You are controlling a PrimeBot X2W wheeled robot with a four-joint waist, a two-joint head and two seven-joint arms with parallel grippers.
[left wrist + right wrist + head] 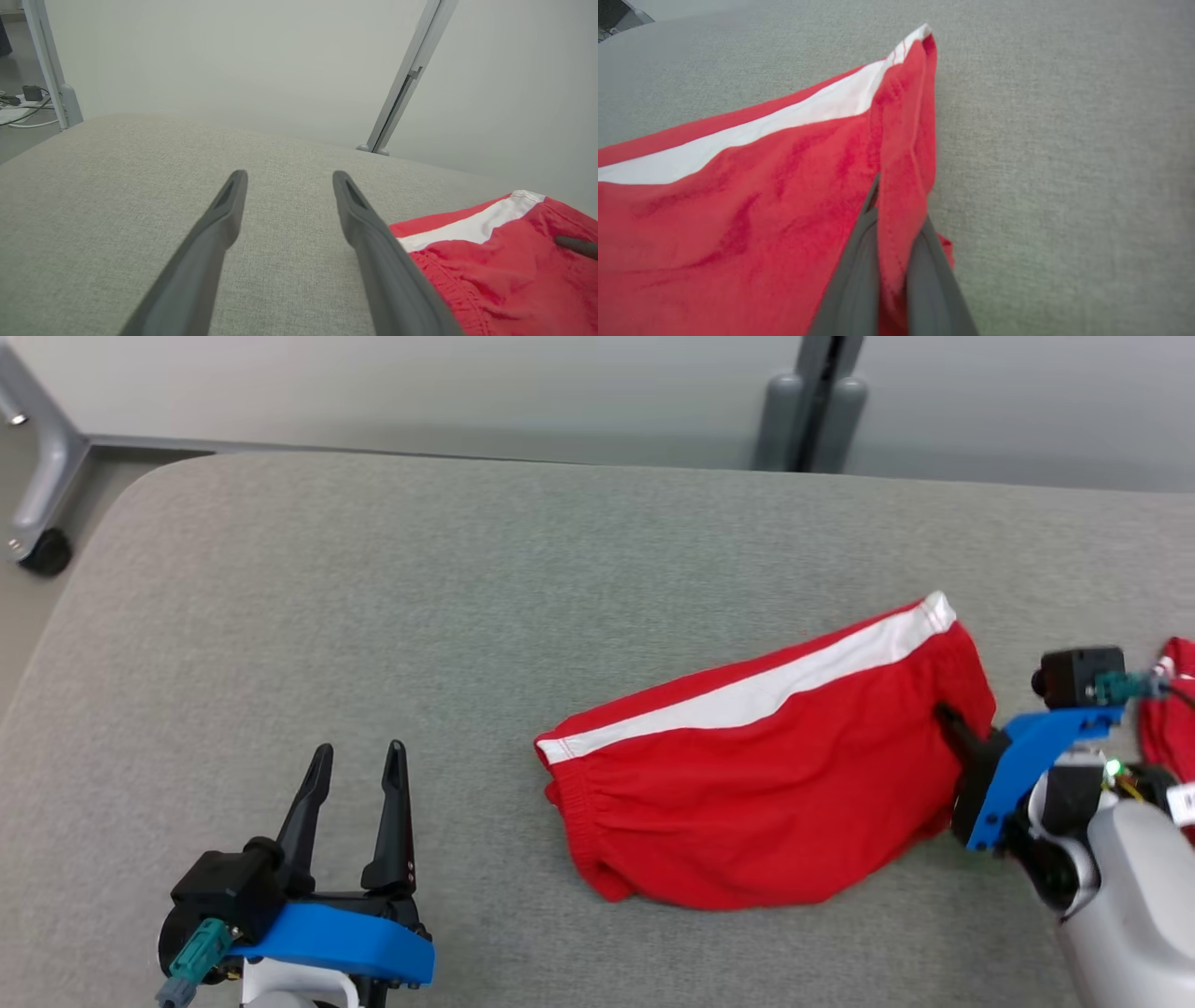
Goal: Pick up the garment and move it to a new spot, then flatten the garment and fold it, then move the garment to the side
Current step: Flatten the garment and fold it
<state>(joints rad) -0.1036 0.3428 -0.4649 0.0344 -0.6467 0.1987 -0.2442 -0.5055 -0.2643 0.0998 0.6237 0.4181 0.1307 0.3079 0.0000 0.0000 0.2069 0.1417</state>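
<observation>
Count was: 1 pair of red fabric shorts with a white side stripe (766,784), plus 1 separate piece of red cloth (1167,709) at the right edge, type unclear. 2 black two-fingered grippers on blue brackets: left gripper (359,751), right gripper (950,721). 1 grey fabric-covered table (373,616). 1 black castor wheel (42,553). 2 rounded grey post feet (780,425) behind the table.
</observation>
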